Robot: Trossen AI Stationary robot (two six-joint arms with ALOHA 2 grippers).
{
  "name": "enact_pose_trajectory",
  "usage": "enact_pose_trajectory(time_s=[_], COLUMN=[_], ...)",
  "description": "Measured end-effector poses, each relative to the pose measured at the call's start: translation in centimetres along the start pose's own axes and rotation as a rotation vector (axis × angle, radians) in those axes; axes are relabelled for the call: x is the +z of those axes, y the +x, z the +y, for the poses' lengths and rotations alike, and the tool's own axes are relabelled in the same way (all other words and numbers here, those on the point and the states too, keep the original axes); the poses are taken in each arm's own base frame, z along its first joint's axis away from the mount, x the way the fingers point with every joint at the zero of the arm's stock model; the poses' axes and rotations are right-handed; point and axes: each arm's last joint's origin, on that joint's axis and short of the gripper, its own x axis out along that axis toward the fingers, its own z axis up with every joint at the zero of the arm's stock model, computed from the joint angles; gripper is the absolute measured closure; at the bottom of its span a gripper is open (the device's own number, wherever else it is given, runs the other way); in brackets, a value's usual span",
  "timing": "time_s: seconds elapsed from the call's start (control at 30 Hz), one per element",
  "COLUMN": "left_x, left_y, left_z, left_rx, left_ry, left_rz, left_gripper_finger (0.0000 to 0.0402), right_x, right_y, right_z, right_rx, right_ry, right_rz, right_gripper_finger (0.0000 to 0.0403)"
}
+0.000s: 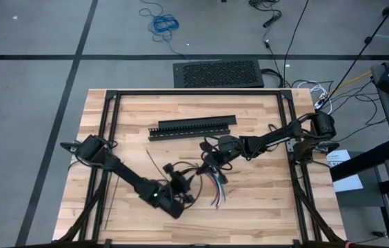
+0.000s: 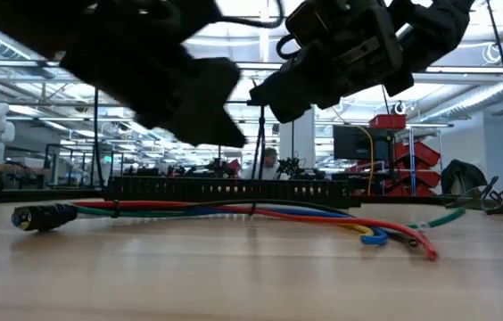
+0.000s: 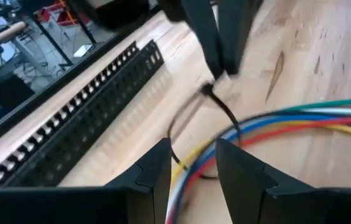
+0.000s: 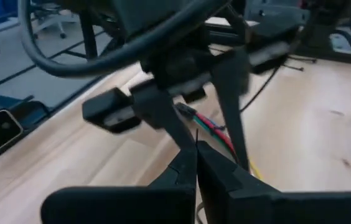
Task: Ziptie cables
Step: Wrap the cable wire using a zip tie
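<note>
The cables (image 1: 215,184) are a bundle of red, blue, green, yellow and grey wires. They lie flat on the wooden table (image 1: 263,200), with their ends fanned toward the near edge (image 2: 394,234). A thin black ziptie (image 3: 178,127) is looped around the cables (image 3: 300,121). My left gripper (image 1: 179,179) hovers over the bundle, open, with its fingers (image 3: 191,168) on either side of the wires and above them. My right gripper (image 1: 212,164) faces it from the right and is shut on the ziptie's tail (image 4: 196,158). A spare strap (image 1: 154,162) lies on the table. My right gripper pinches the ziptie's free tail (image 3: 211,84) just above its head, between the two fingertips (image 3: 219,50). It comes from above, slanting in from the table's right. The strap (image 2: 255,169) runs up thin and straight from the bundle to the fingers. The loop stays around the wires on the table.
A long black slotted channel (image 1: 191,129) lies beyond the cables toward the far edge (image 2: 225,189). Black frame rails (image 1: 108,138) run along the table's left and right sides. A dark plug (image 2: 42,217) ends the bundle on the left. Bare wood lies near the front edge.
</note>
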Motion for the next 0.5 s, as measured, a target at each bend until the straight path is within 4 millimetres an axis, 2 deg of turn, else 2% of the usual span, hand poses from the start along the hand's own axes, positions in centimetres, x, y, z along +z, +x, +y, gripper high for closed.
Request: enact_pose_trajectory(time_s=[0.23,0.5], left_x=[0.7,2.5], left_y=[0.4,0.7], left_z=[0.0,-0.8], left_rx=[-0.022,-0.199], left_ry=[0.04,0.069], left_rz=[-0.019,-0.09], left_gripper_finger=[0.0278,0.0278], right_x=[-0.2,-0.1], right_y=[0.0,0.0], right_z=[0.2,0.4], right_rx=[0.048,0.127], right_ry=[0.001,-0.004], right_rz=[0.02,-0.001], right_gripper_finger=[0.0403,0.0403])
